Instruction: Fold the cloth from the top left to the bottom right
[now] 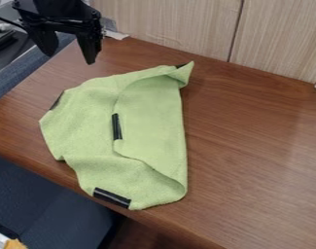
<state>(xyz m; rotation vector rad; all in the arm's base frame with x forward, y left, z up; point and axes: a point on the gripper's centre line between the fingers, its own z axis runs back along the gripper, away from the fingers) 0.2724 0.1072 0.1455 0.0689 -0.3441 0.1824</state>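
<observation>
Cloth (87, 124) — apart from spread pincer (68, 58)

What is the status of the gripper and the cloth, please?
Gripper open, empty, at upper left. Green cloth on table, partly folded over itself. No obstacle seen between gripper and cloth.

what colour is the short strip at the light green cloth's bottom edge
The short strip is black with a paler line, clearest in the camera view.

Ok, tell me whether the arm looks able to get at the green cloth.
Probably yes: the gripper hangs open, up and to the left of the green cloth in the picture, and nothing visible stands between them.
</observation>
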